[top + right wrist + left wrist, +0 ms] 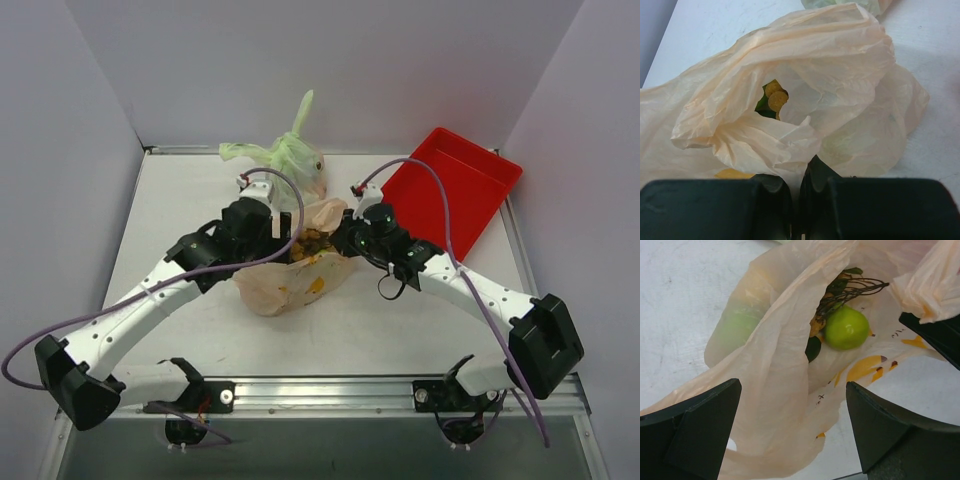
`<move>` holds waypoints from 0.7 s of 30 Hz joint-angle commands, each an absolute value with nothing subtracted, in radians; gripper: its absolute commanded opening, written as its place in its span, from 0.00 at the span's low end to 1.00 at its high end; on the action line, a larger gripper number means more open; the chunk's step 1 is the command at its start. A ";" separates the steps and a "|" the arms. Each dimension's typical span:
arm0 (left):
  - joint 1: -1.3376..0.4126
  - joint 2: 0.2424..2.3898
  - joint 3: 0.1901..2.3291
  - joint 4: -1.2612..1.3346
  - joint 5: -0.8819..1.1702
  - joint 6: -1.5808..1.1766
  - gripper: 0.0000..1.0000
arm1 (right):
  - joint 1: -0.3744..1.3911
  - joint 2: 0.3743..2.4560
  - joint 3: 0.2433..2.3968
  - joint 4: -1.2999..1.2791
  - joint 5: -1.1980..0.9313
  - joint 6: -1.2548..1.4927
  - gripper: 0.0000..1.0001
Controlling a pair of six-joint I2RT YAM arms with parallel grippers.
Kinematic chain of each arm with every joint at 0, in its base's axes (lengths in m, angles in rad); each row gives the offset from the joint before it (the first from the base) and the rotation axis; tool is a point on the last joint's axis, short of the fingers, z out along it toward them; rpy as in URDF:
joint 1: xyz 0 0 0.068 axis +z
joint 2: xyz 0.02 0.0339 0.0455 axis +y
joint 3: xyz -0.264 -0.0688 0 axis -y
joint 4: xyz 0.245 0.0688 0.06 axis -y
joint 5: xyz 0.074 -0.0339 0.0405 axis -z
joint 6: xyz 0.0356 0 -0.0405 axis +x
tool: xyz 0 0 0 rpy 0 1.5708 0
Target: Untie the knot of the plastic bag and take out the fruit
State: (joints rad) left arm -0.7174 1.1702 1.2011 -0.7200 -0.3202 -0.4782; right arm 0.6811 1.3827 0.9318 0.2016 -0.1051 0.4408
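Note:
The pale orange plastic bag (pixel 285 285) lies on the white table (pixel 180 200) between my two grippers, its mouth gaping; no knot shows. My left gripper (pixel 272 228) is open over the bag's left side, and bag film (pixel 775 405) lies loose between its fingers (pixel 695 435). A green apple (pixel 846 328) sits in the mouth beside dark stems (pixel 852 287). A second apple (pixel 737 325) shows through the film. My right gripper (pixel 338 236) is shut on a fold of the bag's rim (pixel 795 145). Small yellow-brown balls (pixel 775 98) show in the opening.
A tied light green bag (pixel 295 160) stands just behind the orange bag. A red tray (pixel 450 190) lies at the back right, tilted on the table's edge. Grey walls close in the table at the back and both sides.

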 commanded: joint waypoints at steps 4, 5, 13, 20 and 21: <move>-0.744 1.321 1.235 -0.661 -0.505 -0.448 0.97 | 0.690 1.315 0.868 0.270 -0.069 0.452 0.01; -0.747 1.334 1.227 -0.634 -0.499 -0.448 0.97 | 0.690 1.307 0.862 0.273 -0.069 0.456 0.01; -0.752 1.453 1.141 -0.502 -0.502 -0.489 0.97 | 0.690 1.299 0.831 0.299 -0.087 0.469 0.01; -0.721 1.476 1.072 -0.473 -0.594 -0.566 0.64 | 0.664 1.252 0.752 0.291 -0.069 0.456 0.01; -0.709 1.450 1.048 -0.465 -0.589 -0.571 0.53 | 0.654 1.240 0.740 0.288 -0.066 0.459 0.00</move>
State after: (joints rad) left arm -0.7357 1.4944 1.0721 -0.5327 -0.5373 -0.5323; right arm 0.6785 1.2976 0.7788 0.2718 -0.0929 0.4587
